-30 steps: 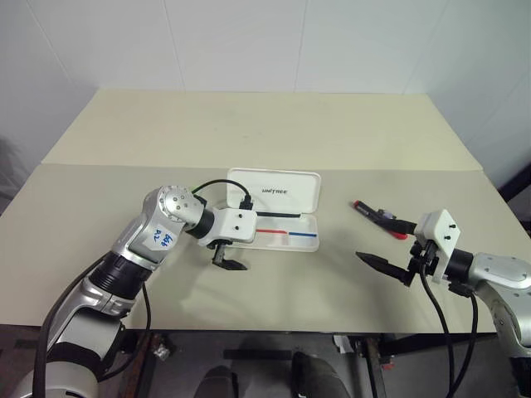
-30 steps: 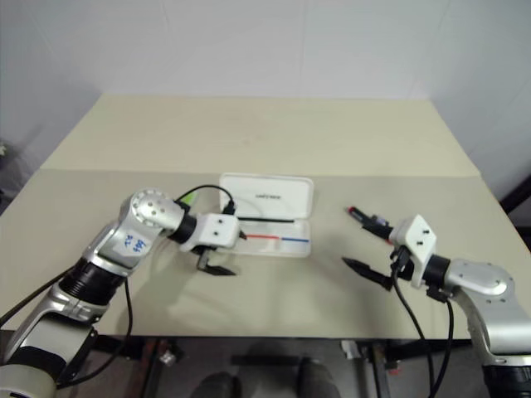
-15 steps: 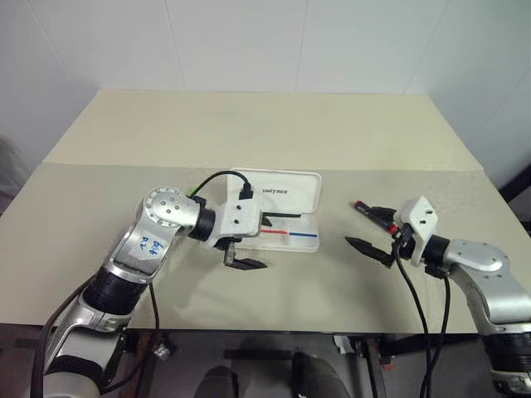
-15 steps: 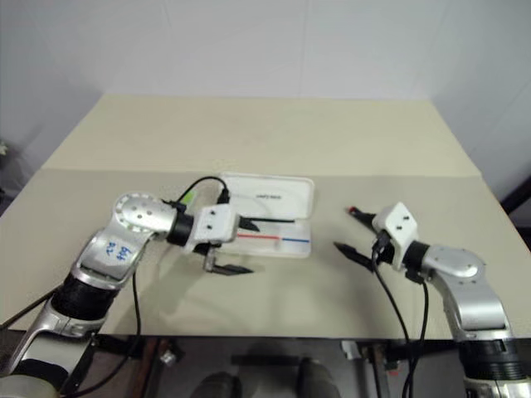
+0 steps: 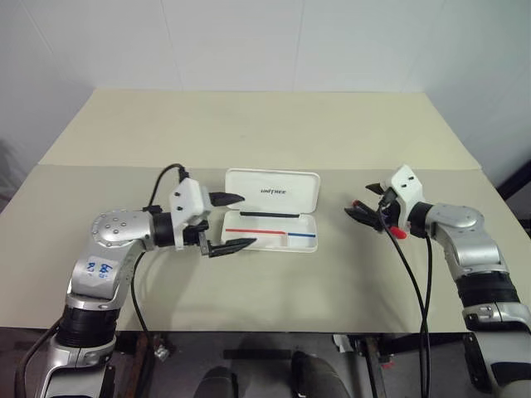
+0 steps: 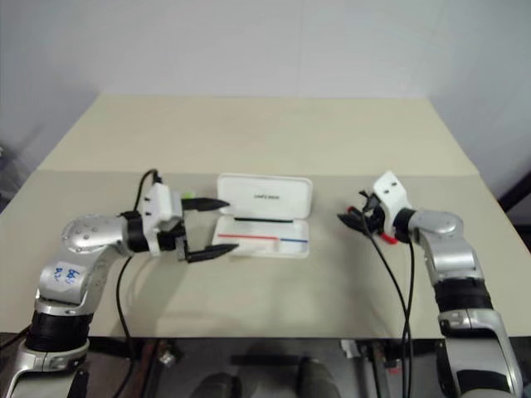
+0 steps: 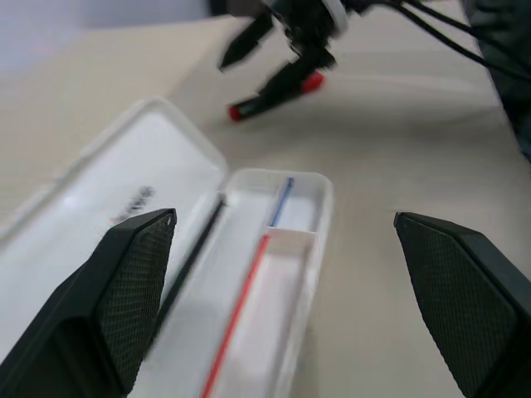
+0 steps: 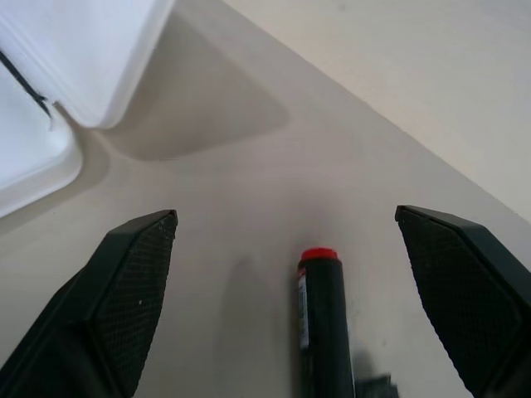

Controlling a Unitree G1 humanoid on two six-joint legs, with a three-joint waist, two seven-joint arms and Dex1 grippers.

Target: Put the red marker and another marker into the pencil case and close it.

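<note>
left gripper (image 5: 226, 222) hangs over the table (image 5: 274, 124) just left of the case (image 5: 272, 211), pointing level toward it, fingers spread wide with nothing between them; one finger sits above the other in the head view. a bit of light green shows just behind that gripper at the case's left end (image 6: 188, 196), probably the green marker, though too little is visible to be sure. the case lies open in the middle of the table, lid flat away from the robot with a small dark logo on it, tray toward the robot showing a thin red line, a thin blue line and a dark line along the hinge side. right of the case, well apart from it, the red marker (image 5: 397, 231) lies on the table, mostly covered by the right gripper (image 5: 365, 214). that gripper reaches in from the right, tilted slightly down, fingers wide open on either side of the marker's end; in the right wrist view the marker (image 8: 323, 327) lies between the fingers, not gripped.
</note>
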